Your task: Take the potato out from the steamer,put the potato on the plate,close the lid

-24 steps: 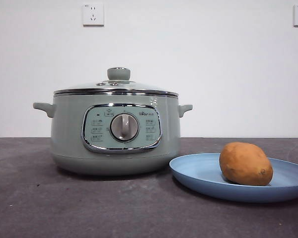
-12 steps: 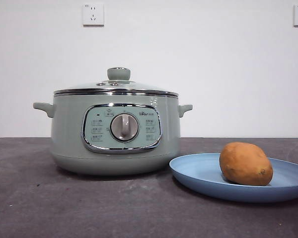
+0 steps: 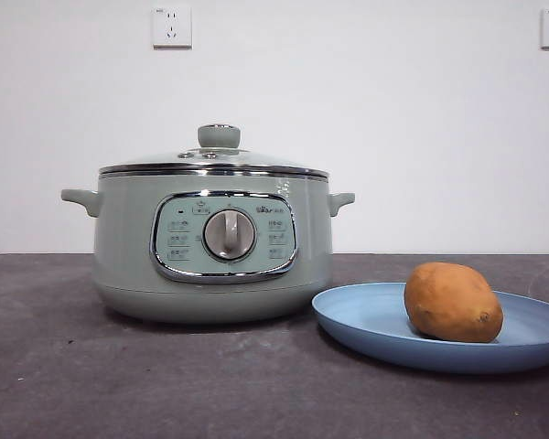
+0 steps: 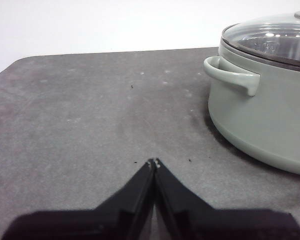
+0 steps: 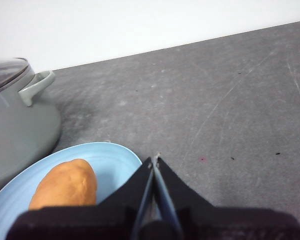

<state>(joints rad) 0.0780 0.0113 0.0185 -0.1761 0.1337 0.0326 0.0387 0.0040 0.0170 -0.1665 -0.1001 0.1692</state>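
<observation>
The sage-green steamer [image 3: 210,242] stands at the left of the front view with its lid [image 3: 215,160] resting on it, knob up. The orange-brown potato [image 3: 452,302] lies on the blue plate [image 3: 366,320] to the steamer's right. My left gripper [image 4: 154,162] is shut and empty over bare table, apart from the steamer's side handle [image 4: 232,76]. My right gripper [image 5: 155,159] is shut and empty, held above the table, short of the plate and the potato [image 5: 65,185]. Neither arm shows in the front view.
Dark grey tabletop [image 3: 119,375] with bare room in front of the steamer and to its left [image 4: 65,125]. A white wall with two sockets [image 3: 171,26] stands behind.
</observation>
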